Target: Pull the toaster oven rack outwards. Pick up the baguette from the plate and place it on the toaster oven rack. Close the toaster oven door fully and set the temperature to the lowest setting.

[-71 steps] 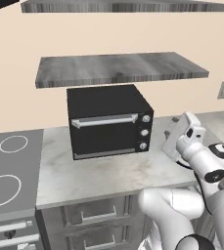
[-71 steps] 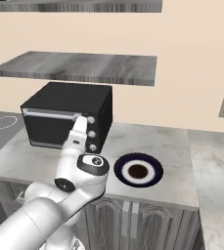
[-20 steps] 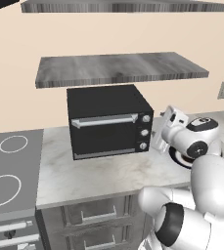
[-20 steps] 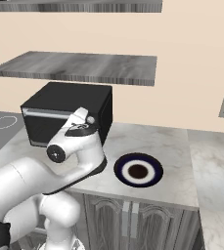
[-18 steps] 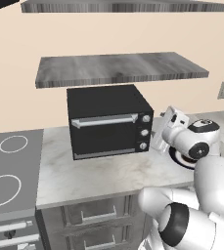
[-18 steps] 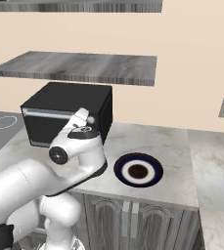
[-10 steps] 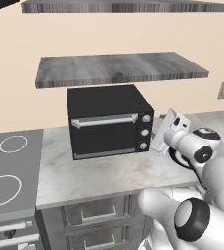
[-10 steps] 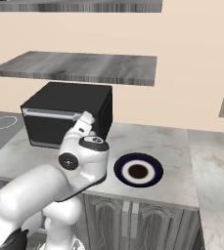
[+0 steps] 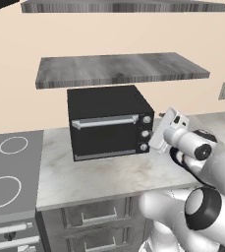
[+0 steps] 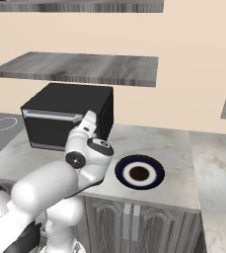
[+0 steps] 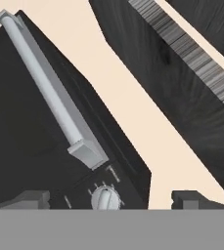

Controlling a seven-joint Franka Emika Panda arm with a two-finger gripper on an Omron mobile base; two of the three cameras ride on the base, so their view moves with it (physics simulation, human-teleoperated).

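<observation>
Your landmark: the black toaster oven (image 9: 109, 123) on the marble counter (image 9: 99, 179), under the lower grey shelf (image 9: 119, 70).

Toaster oven door (image 9: 105, 133): shut against the oven's front, silver bar handle along its top edge.

Temperature knob (image 9: 146, 119): topmost of three, right of the door.

Plate (image 10: 139, 172): on the counter right of the oven, well apart from it.

Gripper (image 11: 108, 201): you see it just in front of the oven's knob column, jaws wide apart, holding nothing.
</observation>
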